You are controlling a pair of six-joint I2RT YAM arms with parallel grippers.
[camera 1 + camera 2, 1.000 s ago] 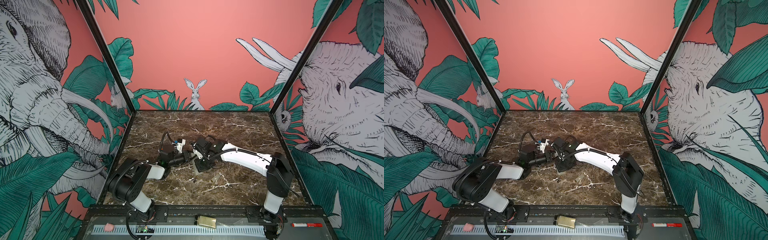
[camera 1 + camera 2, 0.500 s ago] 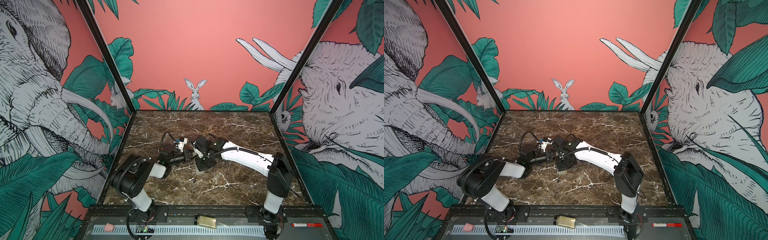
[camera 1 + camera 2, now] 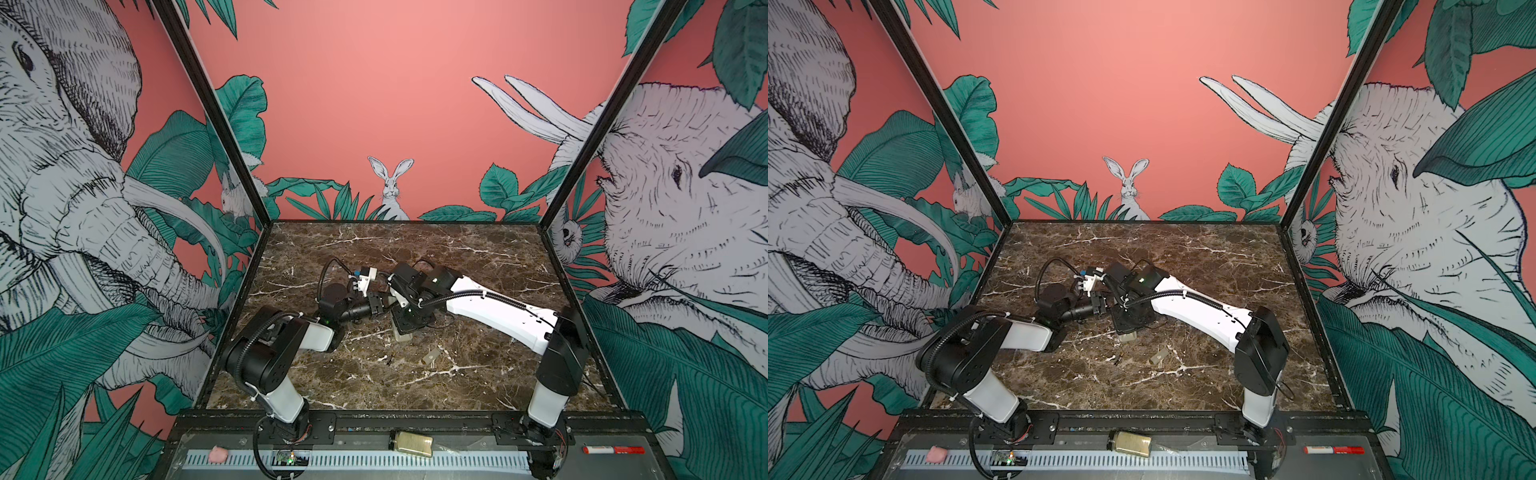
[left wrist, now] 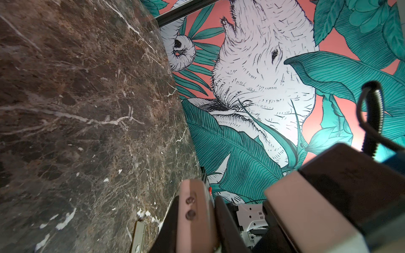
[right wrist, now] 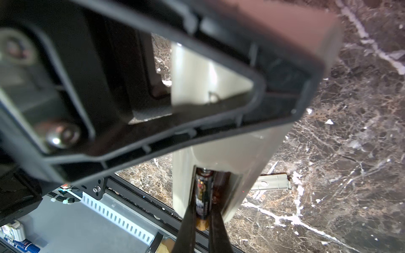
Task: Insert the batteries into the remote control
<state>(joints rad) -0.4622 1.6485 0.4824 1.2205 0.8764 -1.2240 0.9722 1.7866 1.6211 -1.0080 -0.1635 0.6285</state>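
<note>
1. Battery cover: flat grey-beige plate lying loose on the marble table, towards the front and apart from both arms.

2. Second battery: tiny dark sliver on the table near the cover. The identification is probable only, as it is too small to confirm.

3. Remote control: plain back upward with the recess open at its near end. It sits just behind items 1 and 2, beneath the right arm's wrist. Whether it rests on the marble or is held clear of it cannot be told.

4. Battery: dark cylinder with a brassy near end, lengthwise in one bay of the recess. It appears tilted, with the far end seated and the near end raised. The neighbouring bay looks unfilled.

5. Right gripper: narrow, its two thin fingers pinching item 4 from either side.

6. Left gripper: closed, reaching in sideways. In the right wrist view one of its fingers lies across the remote's far half, so it appears to clamp the remote. The contact itself is hidden.

Hazards, as judged:
- If released while tilted, item 4 could spring out of the bay and roll across the marble.
- Pressing down at the near end could lever the remote in a clamp that holds only the far half, twisting it loose.
- The thin fingers could wedge against the bay wall and drag the battery back out on withdrawal.
- Polarity cannot be read, so the battery may go in reversed.
</note>
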